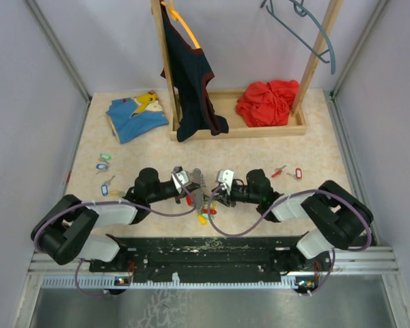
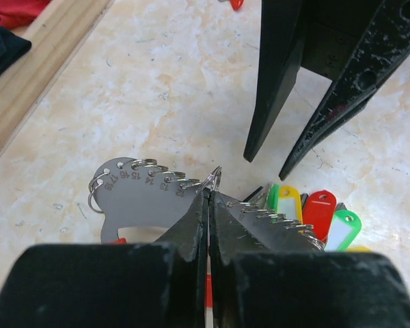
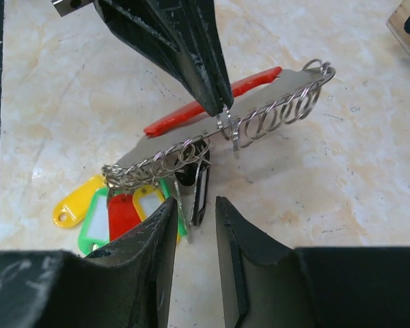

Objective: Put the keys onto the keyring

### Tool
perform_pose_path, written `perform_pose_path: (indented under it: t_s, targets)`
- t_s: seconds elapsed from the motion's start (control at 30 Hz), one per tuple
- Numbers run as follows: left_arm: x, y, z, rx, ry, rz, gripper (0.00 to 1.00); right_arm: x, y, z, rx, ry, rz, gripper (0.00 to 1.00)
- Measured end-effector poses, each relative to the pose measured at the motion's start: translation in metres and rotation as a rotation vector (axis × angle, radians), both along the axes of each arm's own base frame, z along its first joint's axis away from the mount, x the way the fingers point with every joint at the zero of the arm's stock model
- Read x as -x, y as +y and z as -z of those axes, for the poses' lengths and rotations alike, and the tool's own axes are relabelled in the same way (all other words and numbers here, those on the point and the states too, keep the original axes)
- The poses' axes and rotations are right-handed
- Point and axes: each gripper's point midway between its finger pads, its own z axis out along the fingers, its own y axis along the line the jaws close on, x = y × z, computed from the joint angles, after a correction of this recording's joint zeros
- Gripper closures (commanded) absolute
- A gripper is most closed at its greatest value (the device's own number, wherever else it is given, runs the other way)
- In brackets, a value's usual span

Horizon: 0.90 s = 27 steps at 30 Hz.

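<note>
At table [image 1: 260, 143] centre, just ahead of both bases, the keyring plate [image 2: 133, 205] sat tilted, with its row of rings uppermost. The left gripper [image 2: 210, 196] was clamped tight on one split ring [image 2: 215, 176] mid-row, probably to steady the plate and lift that ring clear for threading. The right gripper [image 3: 196, 203] was at 3 o'clock of the plate, its jaws narrowly parted and empty, tips just beside the rings. It looked lined up to help pry or feed. Several tagged keys [image 3: 123, 213] (yellow, green, red) hung at the plate's 6 o'clock end. Loose keys [image 1: 105, 164] lay well apart at 9 o'clock, and red-tagged keys [image 1: 295, 173] at 2 o'clock. My read: part done, next key not yet fetched.
</note>
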Motion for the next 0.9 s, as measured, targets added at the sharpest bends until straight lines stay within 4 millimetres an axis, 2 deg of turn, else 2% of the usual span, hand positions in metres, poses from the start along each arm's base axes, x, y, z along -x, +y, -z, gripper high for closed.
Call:
perform_pose_path:
  t_s: [0.1,0.37,0.73,0.9]
  targets:
    - [0.002,0.0,0.006,-0.023,0.014,0.006,1.0,-0.003,0.0,-0.001,0.009,-0.01,-0.013,0.72]
    - [0.005,-0.002,0.009,-0.038,0.015,0.029,1.0,-0.007,0.011,-0.021,-0.046,-0.051,-0.071,0.73]
    - [0.011,-0.004,0.011,-0.043,0.018,0.056,1.0,-0.013,0.023,-0.026,-0.069,-0.062,-0.108,0.78]
    - [0.011,-0.005,0.011,-0.043,0.018,0.058,1.0,-0.012,0.025,-0.02,-0.066,-0.04,-0.122,0.81]
